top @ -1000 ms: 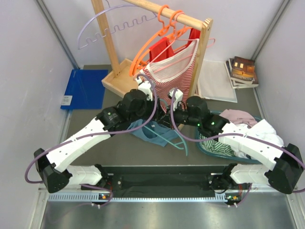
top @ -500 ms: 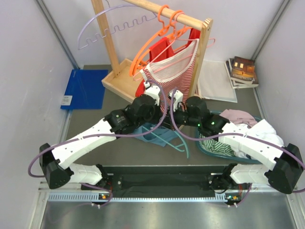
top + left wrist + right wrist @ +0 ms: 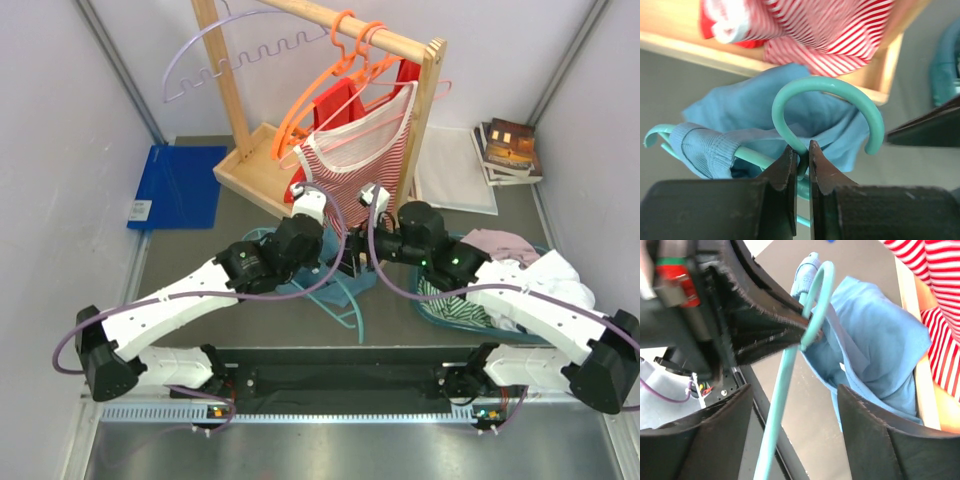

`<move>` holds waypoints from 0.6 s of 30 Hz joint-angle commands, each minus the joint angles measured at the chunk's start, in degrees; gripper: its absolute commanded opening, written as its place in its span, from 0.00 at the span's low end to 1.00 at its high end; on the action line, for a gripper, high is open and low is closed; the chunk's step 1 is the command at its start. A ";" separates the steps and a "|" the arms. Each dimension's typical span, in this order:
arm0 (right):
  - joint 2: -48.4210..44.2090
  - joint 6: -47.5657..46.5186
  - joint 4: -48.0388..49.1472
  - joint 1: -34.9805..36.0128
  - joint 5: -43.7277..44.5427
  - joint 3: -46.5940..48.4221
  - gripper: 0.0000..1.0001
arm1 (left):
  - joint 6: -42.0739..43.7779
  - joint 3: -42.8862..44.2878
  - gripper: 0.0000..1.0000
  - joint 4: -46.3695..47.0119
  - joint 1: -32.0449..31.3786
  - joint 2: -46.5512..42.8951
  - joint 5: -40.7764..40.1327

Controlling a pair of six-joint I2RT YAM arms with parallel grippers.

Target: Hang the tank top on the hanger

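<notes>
Teal plastic hanger (image 3: 352, 305) shows between both wrists in your top view, over the counter (image 3: 190, 255), with the blue tank top (image 3: 303, 289) bunched beside it. Left wrist: your left fingers (image 3: 782, 172) pinch the hanger's neck under its hook, and a tank top strap loops one hanger arm. Right wrist: your right fingers (image 3: 875, 440) gape wide, holding nothing.

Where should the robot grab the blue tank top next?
Probably the loose bunched fabric of the tank top, coming from the right arm's side. One strap already loops the hanger, and the left gripper pinches its neck, so that side is taken.
</notes>
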 commanded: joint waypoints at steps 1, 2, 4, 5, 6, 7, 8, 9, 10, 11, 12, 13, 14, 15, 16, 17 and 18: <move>-4.22 -0.86 0.55 0.72 -0.37 -0.30 0.70 | 0.92 -1.33 0.00 -0.43 -0.09 -3.52 -7.29; -4.84 -0.69 0.11 0.64 -0.37 -1.17 0.70 | 0.57 -1.60 0.00 -0.70 0.00 -3.53 -7.91; -7.03 -0.42 -1.38 0.72 -0.11 -2.14 0.71 | -0.56 -1.95 0.00 -1.22 0.00 -3.79 -10.71; -7.91 -0.25 -1.91 0.55 0.85 -2.75 0.71 | -1.10 -1.95 0.00 -1.93 0.00 -3.96 -11.69; -9.75 0.01 -2.78 0.29 1.56 -4.06 0.72 | -1.45 -2.12 0.00 -2.28 0.09 -4.14 -12.74; -10.64 1.15 -3.23 -0.15 2.09 -4.86 0.73 | -1.97 -2.04 0.00 -2.54 0.00 -4.40 -13.79; -11.25 1.77 -3.67 -2.24 2.01 -6.35 0.74 | -2.07 -2.04 0.00 -2.98 0.00 -4.49 -14.85; -11.78 2.30 -4.28 -3.66 1.40 -6.97 0.74 | -2.15 -2.04 0.00 -3.16 0.00 -4.93 -15.21; -11.70 3.17 -4.64 -5.24 0.61 -7.50 0.74 | -2.16 -2.04 0.00 -3.25 0.00 -5.02 -15.30; -11.35 3.35 -4.99 -7.86 -0.27 -8.11 0.73 | -2.16 -2.04 0.00 -3.25 0.00 -5.28 -15.30; -9.87 3.44 -5.51 -8.93 -0.45 -8.21 0.73 | -2.24 -2.13 0.00 -3.25 0.00 -5.55 -15.21; -8.90 3.53 -5.52 -10.42 -0.46 -8.12 0.73 | -2.42 -2.21 0.00 -3.42 0.00 -5.63 -15.12; -7.67 3.45 -5.52 -10.79 -0.19 -7.69 0.73 | -2.68 -2.21 0.00 -3.51 0.00 -5.81 -15.21; -4.79 3.27 -5.43 -10.96 0.24 -7.25 0.72 | -2.94 -2.30 0.00 -4.04 0.09 -5.90 -15.12; -3.10 3.27 -5.52 -11.14 0.86 -6.63 0.72 | -3.56 -2.21 0.00 -4.13 0.00 -5.90 -15.12; -1.43 3.18 -5.52 -11.14 1.47 -5.67 0.70 | -3.91 -2.21 0.00 -4.30 0.00 -6.07 -15.04; 1.98 3.09 -5.17 -11.14 1.39 -5.22 0.70 | -4.26 -2.30 0.00 -4.48 0.00 -6.16 -14.69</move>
